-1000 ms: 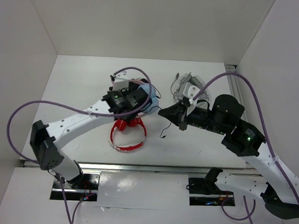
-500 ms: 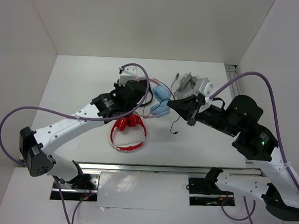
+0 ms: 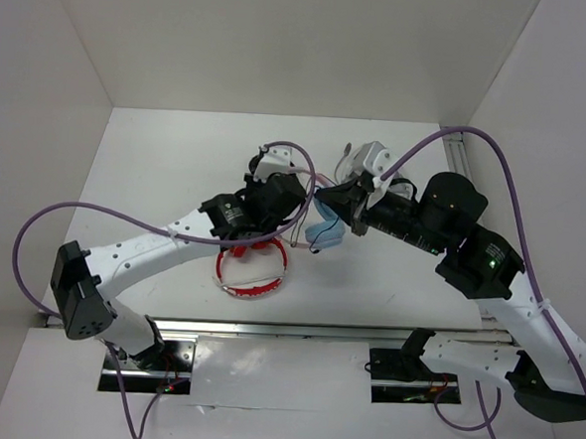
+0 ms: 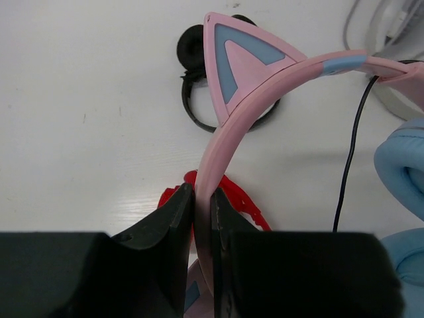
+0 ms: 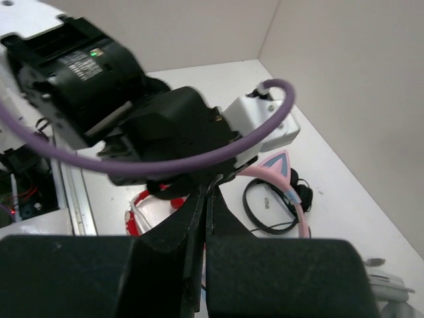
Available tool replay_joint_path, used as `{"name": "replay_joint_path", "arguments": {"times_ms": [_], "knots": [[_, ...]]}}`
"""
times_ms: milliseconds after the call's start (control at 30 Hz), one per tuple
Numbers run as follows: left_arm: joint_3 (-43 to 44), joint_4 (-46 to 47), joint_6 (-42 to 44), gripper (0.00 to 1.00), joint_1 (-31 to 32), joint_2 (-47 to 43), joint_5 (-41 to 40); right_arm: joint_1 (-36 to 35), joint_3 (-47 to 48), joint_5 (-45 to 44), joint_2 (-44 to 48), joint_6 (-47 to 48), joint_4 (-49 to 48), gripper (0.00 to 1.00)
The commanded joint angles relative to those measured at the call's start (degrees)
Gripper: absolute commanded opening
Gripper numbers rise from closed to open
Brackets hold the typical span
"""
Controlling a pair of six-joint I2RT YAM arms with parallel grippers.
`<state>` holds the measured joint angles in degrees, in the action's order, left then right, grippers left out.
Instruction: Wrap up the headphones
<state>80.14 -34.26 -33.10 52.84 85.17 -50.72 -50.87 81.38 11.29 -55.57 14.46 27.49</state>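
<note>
The table [image 3: 157,171] is carrying several pairs, and the headphones [image 3: 324,231] of this task are hanging above its middle, between the two arms. Their light blue ear cups are dangling near the red pair [image 3: 252,275] and not far from the grey-white pair [image 3: 364,162]. The left tool [image 4: 202,197] is gripping the pink headband [image 4: 265,86] edge-on, its jaws closed tightly on the band close to one cat ear, so this arm is serving as the holder. The right tool [image 5: 204,199] is standing completely closed just beside the headband. I cannot tell from these views whether it is pinching the thin black cable [image 4: 349,152], which is running down beside an ear cup. I am judging that the step in hand is leading the cable around the band. To do it well, the left tool should be holding the band steady and high enough that the cups are not catching on the red pair, while the right tool is guiding the cable in close, even turns with light tension, passing clear of the cat ear.
</note>
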Motion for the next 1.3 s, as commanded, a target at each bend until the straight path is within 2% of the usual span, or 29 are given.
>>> {"name": "replay_joint_path", "arguments": {"times_ms": [0,133,267,500,767,833,933,1000,1033,1133,1267], "knots": [[-3.21,9.63,4.17,0.0,1.65,-4.21,-1.58,-0.46,2.38,-4.6,0.38,2.58,-3.41,0.0],[-10.85,15.0,6.9,0.0,4.19,-10.45,-0.27,-0.46,5.61,-9.16,0.38,5.31,0.37,0.0],[-14.13,13.1,6.21,0.0,6.48,-13.8,-3.94,-0.46,9.14,-12.6,-0.24,6.64,4.59,0.0],[-13.61,8.68,6.65,0.0,9.82,-14.41,-7.98,-0.46,15.81,-19.01,-3.75,10.94,12.05,0.0],[-5.01,-7.38,0.15,0.0,11.85,-10.46,-19.05,-0.46,21.36,-20.87,-6.22,12.08,18.83,0.0],[-3.77,-8.45,0.76,0.0,11.85,-9.68,-19.07,-0.46,22.06,-21.65,-6.22,12.08,18.83,0.0],[-3.23,-7.06,3.12,0.0,11.85,-9.67,-15.74,-0.46,19.7,-25.51,-5.52,13.48,15.87,0.0],[-5.16,-3.03,8.02,0.0,12.38,-11.94,-12.14,-0.46,13.67,-30.07,-3.85,15.77,12.35,0.0],[-6.04,1.35,9.71,0.0,12.38,-13.08,-10.3,-0.46,11.02,-31.58,-1.41,16.56,6.85,0.0],[-9.64,6.74,15.07,0.0,12.38,-18.18,-3.09,-0.46,3.27,-32.12,2.3,19.2,0.57,0.0],[-10.27,9.39,17.63,0.0,12.38,-21.17,3.25,-0.46,2.64,-29.39,2.93,19.73,-0.25,0.0]]}}
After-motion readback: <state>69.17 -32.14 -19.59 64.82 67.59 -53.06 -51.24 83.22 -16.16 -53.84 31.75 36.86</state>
